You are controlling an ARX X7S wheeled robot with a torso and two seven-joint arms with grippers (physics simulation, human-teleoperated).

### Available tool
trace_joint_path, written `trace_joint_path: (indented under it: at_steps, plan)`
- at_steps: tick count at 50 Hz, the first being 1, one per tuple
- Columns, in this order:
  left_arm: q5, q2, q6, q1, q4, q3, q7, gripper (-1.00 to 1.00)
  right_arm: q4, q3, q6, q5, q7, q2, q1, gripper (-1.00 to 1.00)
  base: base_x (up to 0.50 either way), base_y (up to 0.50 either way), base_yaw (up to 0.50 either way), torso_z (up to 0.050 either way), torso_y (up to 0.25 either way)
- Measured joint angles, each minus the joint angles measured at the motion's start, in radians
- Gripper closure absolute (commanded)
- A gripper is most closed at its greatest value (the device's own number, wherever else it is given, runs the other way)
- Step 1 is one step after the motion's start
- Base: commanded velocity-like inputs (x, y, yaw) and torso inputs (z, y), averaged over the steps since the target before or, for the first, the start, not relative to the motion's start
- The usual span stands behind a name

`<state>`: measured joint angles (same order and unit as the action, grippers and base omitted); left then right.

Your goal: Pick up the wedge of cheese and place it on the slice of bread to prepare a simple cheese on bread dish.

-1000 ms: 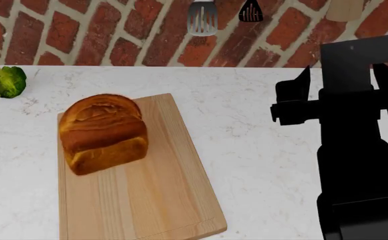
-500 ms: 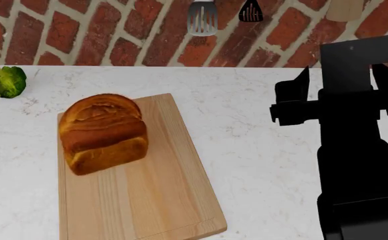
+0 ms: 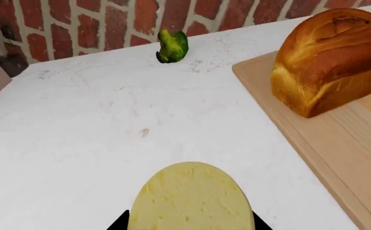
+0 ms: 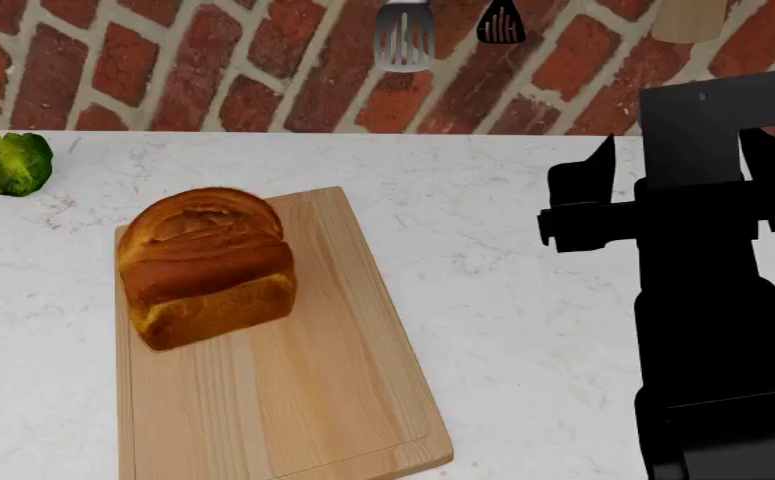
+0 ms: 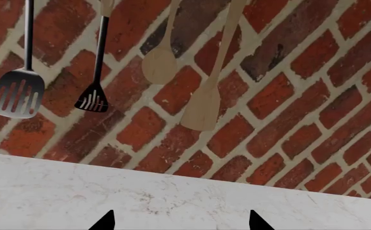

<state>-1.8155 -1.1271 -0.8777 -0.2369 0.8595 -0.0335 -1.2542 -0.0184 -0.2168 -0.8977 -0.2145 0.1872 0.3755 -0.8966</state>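
The pale yellow wedge of cheese sits between the two black fingertips of my left gripper, which press on its two sides above the white counter. The golden-brown slice of bread stands on the far left part of the wooden cutting board; in the left wrist view the bread is ahead and off to one side of the cheese. Neither the cheese nor the left gripper shows in the head view. My right gripper is open and empty, facing the brick wall, on the black right arm.
A green broccoli floret lies at the counter's far left by the wall. A slotted turner, a small black spatula and wooden spoons hang on the brick wall. White marble counter lies between board and right arm.
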Motion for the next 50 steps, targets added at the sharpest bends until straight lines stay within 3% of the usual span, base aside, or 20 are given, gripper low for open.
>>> trace_joint_path:
  at_steps: [9,21,34,50]
  plan:
    - [-0.132,0.036,-0.072,-0.327,-0.087,0.199,-0.105,1.00,0.001,0.000,-0.001,-0.003,0.000,0.000,-0.001,-1.00,0.00,0.00,0.00,0.000,0.000]
    - [-0.219,0.163,-0.157,-0.649,-0.230,0.406,-0.192,1.00,0.003,-0.002,0.006,-0.005,0.001,0.002,0.001,-1.00,0.00,0.00,0.00,0.000,0.000]
    - [-0.206,0.265,-0.218,-0.829,-0.384,0.525,-0.195,1.00,0.001,-0.004,0.007,-0.008,0.001,0.004,0.001,-1.00,0.00,0.00,0.00,0.000,0.000]
    - [-0.134,0.385,-0.272,-0.973,-0.604,0.614,-0.115,1.00,0.001,-0.006,0.005,-0.011,0.004,0.005,0.000,-1.00,0.00,0.00,0.00,0.000,0.000]
